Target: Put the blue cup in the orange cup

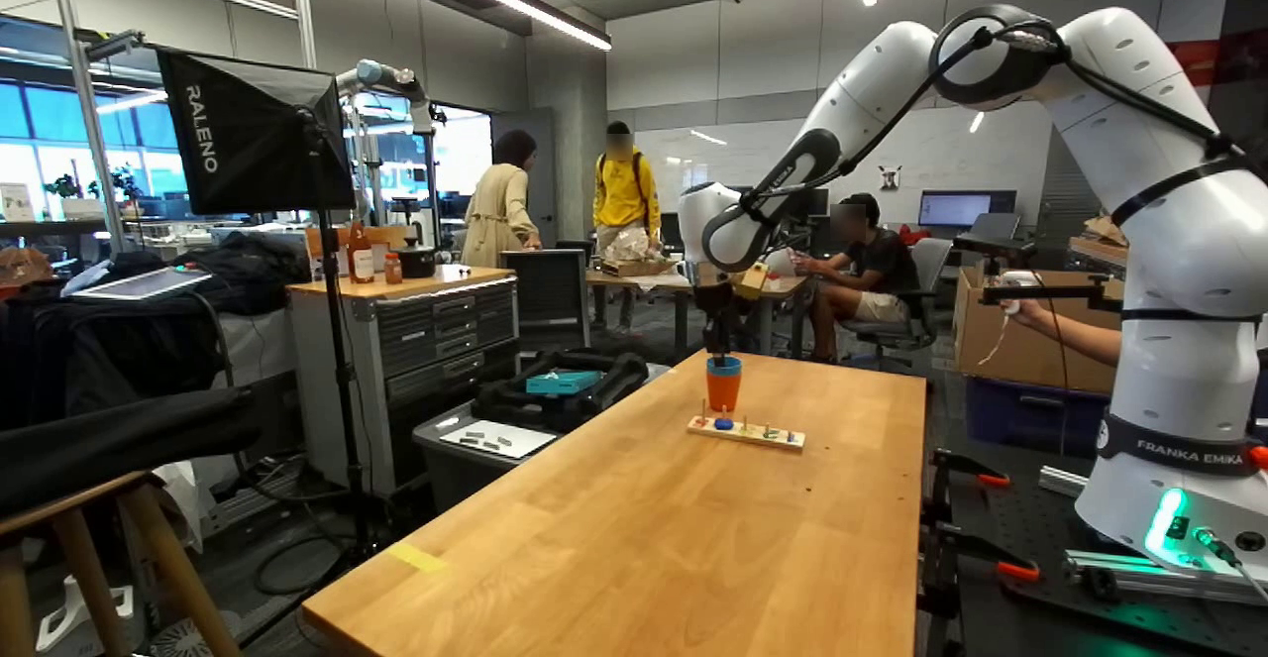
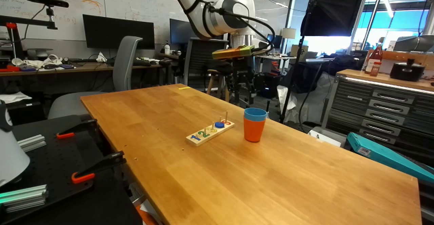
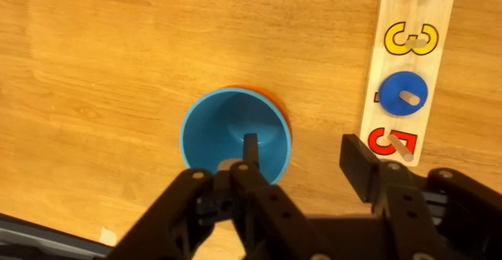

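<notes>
Shows a small round blue plastic cup (image 2: 255,115) standing upright inside a tapered orange-red plastic cup (image 2: 253,130), on a long honey-brown wooden table (image 2: 288,181). Leaves a blue band above the orange rim, probably because of near-equal sizes; looks, to judge by this, like the goal reached. Cannot tell the exact nesting depth. Above both, shows a black two-fingered gripper (image 3: 302,153), spread wide and holding nothing. Sets one fingertip over the blue mouth, the other out past the rim, presumably to straddle the wall and leave room for a snag-free lift. Nearby, includes a pale wooden pegboard (image 3: 425,64), apart from the cups, with a round blue disc (image 3: 392,100) around one peg.
</notes>
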